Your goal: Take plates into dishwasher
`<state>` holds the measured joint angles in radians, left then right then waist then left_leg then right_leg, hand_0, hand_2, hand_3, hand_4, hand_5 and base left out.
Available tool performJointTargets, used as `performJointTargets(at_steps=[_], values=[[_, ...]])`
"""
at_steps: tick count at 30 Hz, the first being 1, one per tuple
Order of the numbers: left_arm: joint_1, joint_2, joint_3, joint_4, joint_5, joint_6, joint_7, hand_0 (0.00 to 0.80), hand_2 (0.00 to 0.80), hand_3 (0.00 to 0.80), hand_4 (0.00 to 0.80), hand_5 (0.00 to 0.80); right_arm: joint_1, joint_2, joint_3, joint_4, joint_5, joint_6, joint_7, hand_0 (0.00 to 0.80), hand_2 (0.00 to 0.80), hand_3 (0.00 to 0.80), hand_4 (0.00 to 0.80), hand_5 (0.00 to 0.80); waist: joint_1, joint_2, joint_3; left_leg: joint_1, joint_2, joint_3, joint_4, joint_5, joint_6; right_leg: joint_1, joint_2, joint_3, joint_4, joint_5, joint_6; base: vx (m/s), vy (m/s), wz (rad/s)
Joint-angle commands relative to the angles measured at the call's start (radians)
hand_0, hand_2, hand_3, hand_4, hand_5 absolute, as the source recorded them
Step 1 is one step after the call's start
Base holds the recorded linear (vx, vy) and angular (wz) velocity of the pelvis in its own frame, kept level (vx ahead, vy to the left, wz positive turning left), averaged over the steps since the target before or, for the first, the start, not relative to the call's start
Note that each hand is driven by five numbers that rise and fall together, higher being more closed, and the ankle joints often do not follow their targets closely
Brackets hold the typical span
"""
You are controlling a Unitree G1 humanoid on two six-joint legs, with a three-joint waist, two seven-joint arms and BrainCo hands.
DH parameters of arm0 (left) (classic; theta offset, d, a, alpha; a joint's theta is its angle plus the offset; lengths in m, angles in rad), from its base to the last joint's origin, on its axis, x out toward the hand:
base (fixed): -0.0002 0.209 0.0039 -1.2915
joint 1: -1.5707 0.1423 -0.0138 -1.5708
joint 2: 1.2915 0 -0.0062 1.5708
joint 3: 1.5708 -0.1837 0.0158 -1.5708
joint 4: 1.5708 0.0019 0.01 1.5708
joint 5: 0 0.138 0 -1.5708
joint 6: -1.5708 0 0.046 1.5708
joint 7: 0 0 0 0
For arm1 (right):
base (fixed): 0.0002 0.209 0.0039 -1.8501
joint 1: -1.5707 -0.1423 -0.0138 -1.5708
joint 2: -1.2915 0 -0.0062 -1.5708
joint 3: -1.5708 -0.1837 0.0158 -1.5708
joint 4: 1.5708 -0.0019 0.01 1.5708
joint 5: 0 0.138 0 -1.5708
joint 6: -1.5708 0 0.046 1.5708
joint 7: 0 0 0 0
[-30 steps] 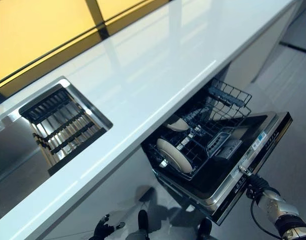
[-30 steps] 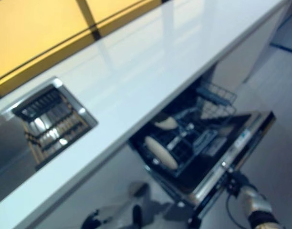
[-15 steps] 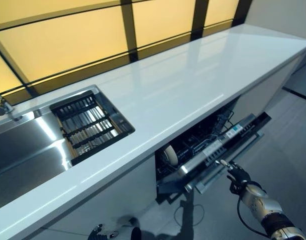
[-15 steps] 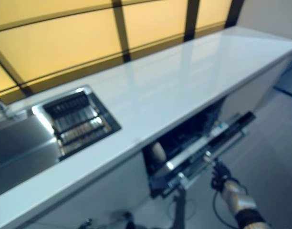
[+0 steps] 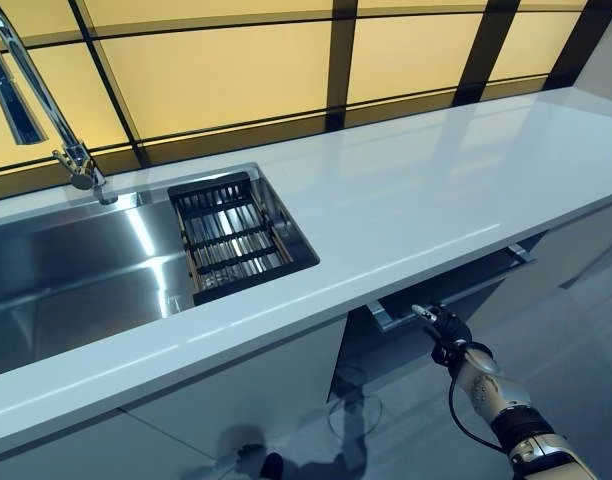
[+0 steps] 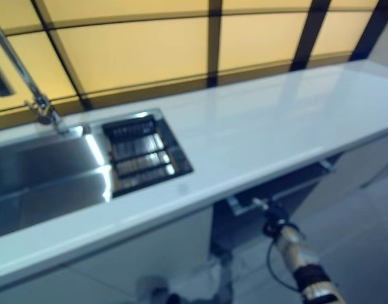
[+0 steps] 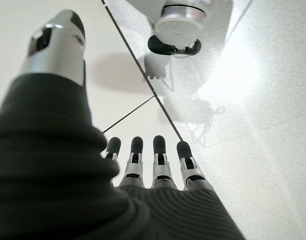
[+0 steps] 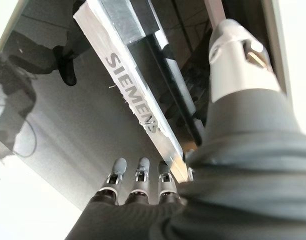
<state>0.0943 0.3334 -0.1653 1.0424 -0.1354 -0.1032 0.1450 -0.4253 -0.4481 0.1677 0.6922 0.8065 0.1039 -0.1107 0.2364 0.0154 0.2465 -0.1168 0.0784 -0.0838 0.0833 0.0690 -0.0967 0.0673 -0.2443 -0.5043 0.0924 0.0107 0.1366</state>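
Note:
The dishwasher door (image 5: 456, 288) under the white counter (image 5: 436, 190) stands almost shut, with only a narrow gap at its top. My right hand (image 5: 442, 327) is open, its straight fingers (image 8: 140, 175) against the door's dark front beside the silver handle bar (image 8: 138, 107). No plate shows in any view; the inside of the dishwasher is hidden behind the door. My left hand (image 7: 153, 165) shows only in the left wrist view, open and empty, fingers straight in front of the white cabinet fronts.
A steel sink (image 5: 66, 270) with a dark slatted drain rack (image 5: 231, 235) is set in the counter at the left, with a tap (image 5: 46, 110) behind it. Yellow window panes run along the back. White cabinet fronts (image 5: 236, 400) flank the dishwasher.
The door has swung up from lying open to almost shut, with my right hand following it. The rack with its plates has gone out of sight. The camera has also shifted.

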Motion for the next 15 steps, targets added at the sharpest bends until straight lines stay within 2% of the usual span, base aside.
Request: performJointTargets(at_steps=[1,8,14,15], values=[[-0.075,0.074,-0.020,-0.042,0.023,-0.033,-0.007,0.000,0.000,0.000,0.000,0.000,-0.230,0.196,0.113,-0.125,0.024,-0.018,0.167,0.000,0.000,0.000,0.000,0.000,0.141,-0.041,0.037,-0.016,-0.081,0.007,0.020,-0.028,0.079,0.053,-0.125,0.082,0.093,0.109,0.059,-0.003,0.004,0.07],[-0.097,0.076,-0.022,-0.039,0.027,-0.037,-0.009,0.000,0.000,0.000,0.000,0.000,-0.220,0.181,0.114,-0.080,-0.067,-0.008,0.131,0.000,0.000,0.000,0.000,0.000,0.129,-0.046,0.027,-0.009,-0.084,-0.005,-0.004,-0.021,0.081,0.042,-0.109,0.106,0.093,0.103,0.057,-0.029,-0.010,0.02],[-0.121,0.081,-0.012,-0.032,0.019,-0.040,-0.005,0.000,0.000,0.000,0.000,0.000,-0.167,0.143,0.101,-0.008,-0.161,-0.004,0.115,0.000,0.000,0.000,0.000,0.000,0.107,-0.054,0.029,-0.004,-0.070,0.003,-0.019,-0.014,0.077,0.032,-0.086,0.118,0.083,0.086,0.052,-0.099,-0.047,0.10],[-0.123,0.083,-0.006,-0.029,0.020,-0.039,-0.004,0.000,0.000,0.000,0.000,0.000,-0.142,0.131,0.098,-0.002,-0.217,-0.011,0.104,0.000,0.000,0.000,0.000,0.000,0.098,-0.058,0.029,-0.002,-0.065,0.009,-0.019,-0.016,0.076,0.029,-0.082,0.123,0.081,0.087,0.052,-0.130,-0.083,0.04]])
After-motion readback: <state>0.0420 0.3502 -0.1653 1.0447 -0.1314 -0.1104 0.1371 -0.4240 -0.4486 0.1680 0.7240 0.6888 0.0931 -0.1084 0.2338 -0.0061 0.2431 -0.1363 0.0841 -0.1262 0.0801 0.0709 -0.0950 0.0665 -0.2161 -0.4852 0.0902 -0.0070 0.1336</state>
